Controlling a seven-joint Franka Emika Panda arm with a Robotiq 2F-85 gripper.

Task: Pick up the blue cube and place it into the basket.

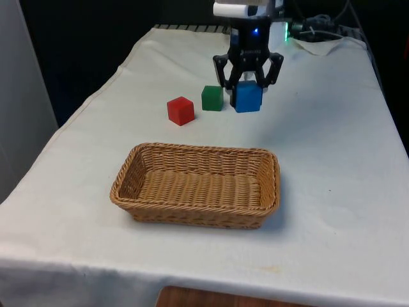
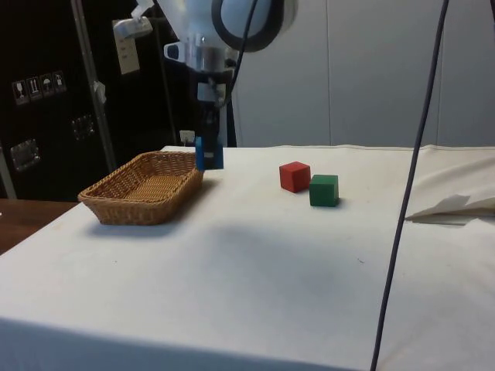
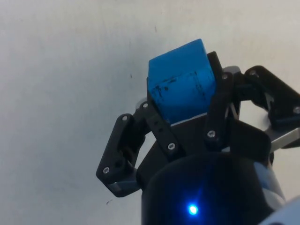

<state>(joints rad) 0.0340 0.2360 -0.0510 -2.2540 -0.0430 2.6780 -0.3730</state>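
Two fingers of the downward-pointing gripper (image 1: 248, 82) clamp the blue cube (image 1: 246, 96), lifted off the cloth beyond the basket (image 1: 197, 185), beside the green cube (image 1: 212, 98).

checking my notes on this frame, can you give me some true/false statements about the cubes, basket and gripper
1. The gripper is shut on the blue cube. True.
2. The blue cube lies inside the basket. False: it is held in the gripper, outside the basket.
3. The red cube and green cube sit on the cloth beside each other. True.
4. The red cube is stacked on the green cube. False: both rest on the cloth.
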